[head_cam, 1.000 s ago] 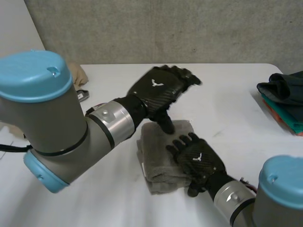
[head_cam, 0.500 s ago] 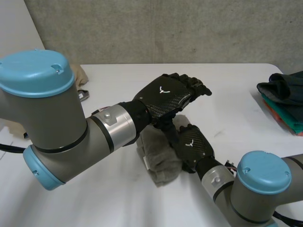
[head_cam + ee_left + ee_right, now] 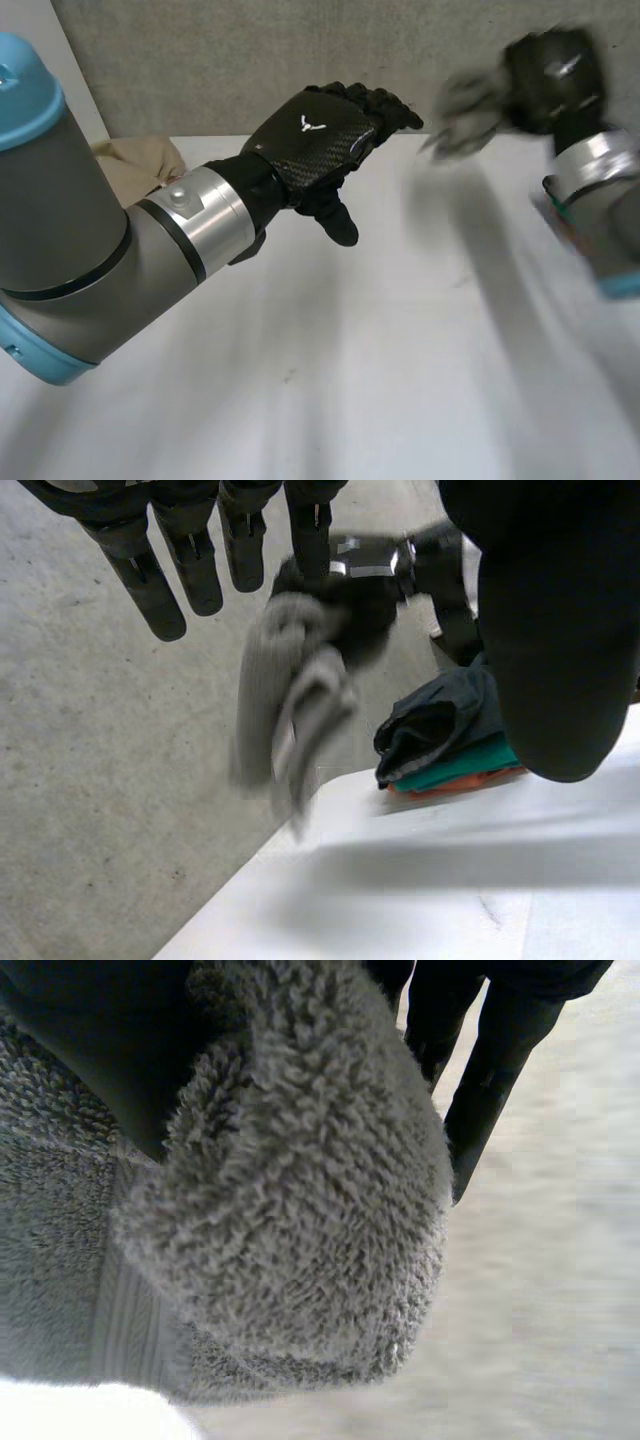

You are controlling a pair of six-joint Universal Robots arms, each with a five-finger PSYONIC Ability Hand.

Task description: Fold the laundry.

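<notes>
A folded grey towel (image 3: pixel 465 112) hangs in the air at the far right, with my right hand (image 3: pixel 552 68) curled round it. In the right wrist view the towel (image 3: pixel 280 1220) bulges out from under the thumb (image 3: pixel 100 1040), and the fingers (image 3: pixel 490 1070) reach past it. The left wrist view shows the same towel (image 3: pixel 295 705) dangling from the right hand (image 3: pixel 360 585) above the table's far end. My left hand (image 3: pixel 320 140) hovers over the middle of the table (image 3: pixel 400 340), fingers (image 3: pixel 150 580) straight and apart, holding nothing.
A pile of folded clothes, dark on top of teal and orange (image 3: pixel 445 740), lies at the table's right edge. A beige cloth (image 3: pixel 140 158) lies at the far left. A grey wall runs behind the table.
My right hand has closed on the grey towel, lifted it off the table and swung it up to the far right. The left hand has risen a little and stays open.
</notes>
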